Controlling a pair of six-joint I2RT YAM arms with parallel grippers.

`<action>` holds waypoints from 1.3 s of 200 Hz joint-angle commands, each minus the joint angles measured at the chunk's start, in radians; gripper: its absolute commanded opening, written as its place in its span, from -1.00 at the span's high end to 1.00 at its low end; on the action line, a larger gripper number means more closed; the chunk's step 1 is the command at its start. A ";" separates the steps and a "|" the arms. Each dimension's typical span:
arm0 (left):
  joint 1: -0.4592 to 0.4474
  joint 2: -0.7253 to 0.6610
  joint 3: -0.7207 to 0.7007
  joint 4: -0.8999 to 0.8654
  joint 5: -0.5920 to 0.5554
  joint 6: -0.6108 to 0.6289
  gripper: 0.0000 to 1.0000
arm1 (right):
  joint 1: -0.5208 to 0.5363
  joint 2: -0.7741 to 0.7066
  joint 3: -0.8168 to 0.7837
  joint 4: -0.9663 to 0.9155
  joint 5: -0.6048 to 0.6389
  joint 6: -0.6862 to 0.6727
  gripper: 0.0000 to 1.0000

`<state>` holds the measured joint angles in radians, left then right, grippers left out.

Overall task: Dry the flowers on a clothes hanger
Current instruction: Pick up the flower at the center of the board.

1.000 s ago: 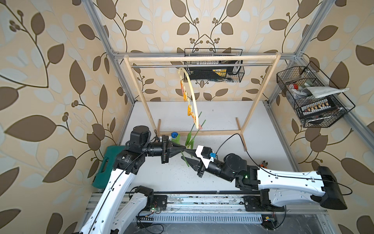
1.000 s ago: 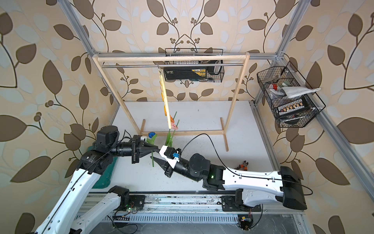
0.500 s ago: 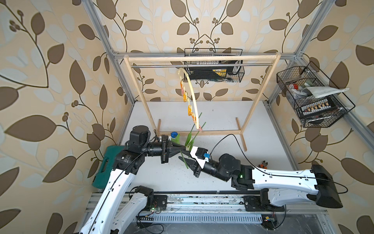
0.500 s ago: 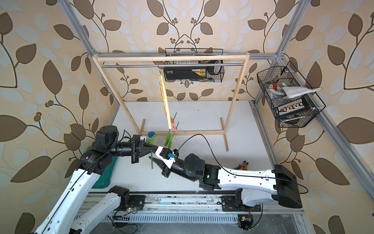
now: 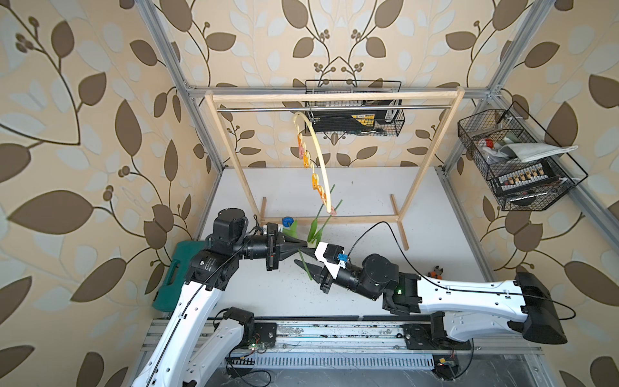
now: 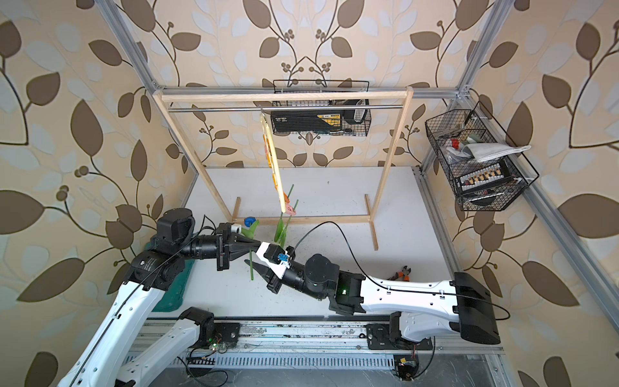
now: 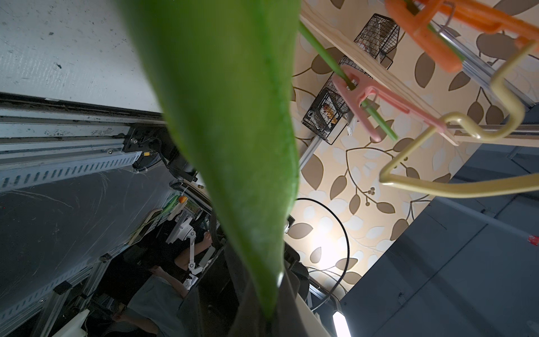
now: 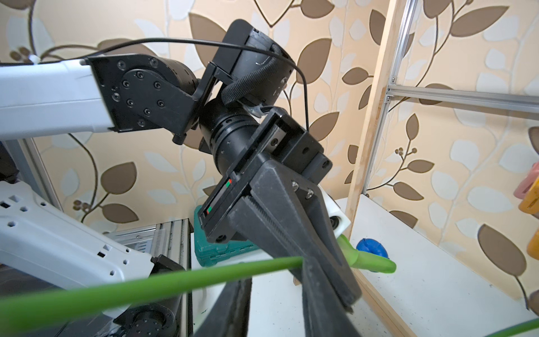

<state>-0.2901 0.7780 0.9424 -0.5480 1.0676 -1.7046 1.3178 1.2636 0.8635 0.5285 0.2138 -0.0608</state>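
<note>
Left tool (image 5: 301, 249) pinching a green flower stem (image 8: 145, 284) above the table (image 5: 368, 187), right tool (image 8: 274, 277) spread just beside that stem, two other stems (image 7: 379, 122) clipped to hanger (image 5: 318, 157) hanging from rod (image 5: 368, 108).

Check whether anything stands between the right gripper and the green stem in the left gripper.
Nothing visible does: the green stem hangs bare from the left gripper, the right gripper close beside it, jaws apart.

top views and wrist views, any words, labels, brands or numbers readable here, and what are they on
None readable.
Yellow label on the black box in the back wire basket: print too small to read.
White marking on the left arm's black joint: too blurred.
Row of small items in the side wire basket: labels too small.
</note>
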 commanded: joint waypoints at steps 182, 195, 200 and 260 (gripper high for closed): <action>-0.011 -0.014 0.024 0.034 0.020 -0.008 1.00 | -0.003 0.064 0.101 0.033 0.049 -0.006 0.58; -0.011 -0.016 0.018 0.042 0.021 -0.014 1.00 | -0.004 0.070 0.112 0.023 0.057 0.000 0.65; -0.011 -0.017 0.018 0.042 0.022 -0.015 1.00 | -0.003 0.072 0.115 0.018 0.058 0.003 0.66; -0.011 -0.008 0.021 0.056 0.020 -0.011 1.00 | -0.003 0.075 0.126 -0.004 0.067 0.021 0.99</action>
<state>-0.2802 0.7685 0.9424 -0.5026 1.0016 -1.7374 1.3128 1.3128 0.9352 0.4885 0.3210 -0.0601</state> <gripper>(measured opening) 0.063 0.049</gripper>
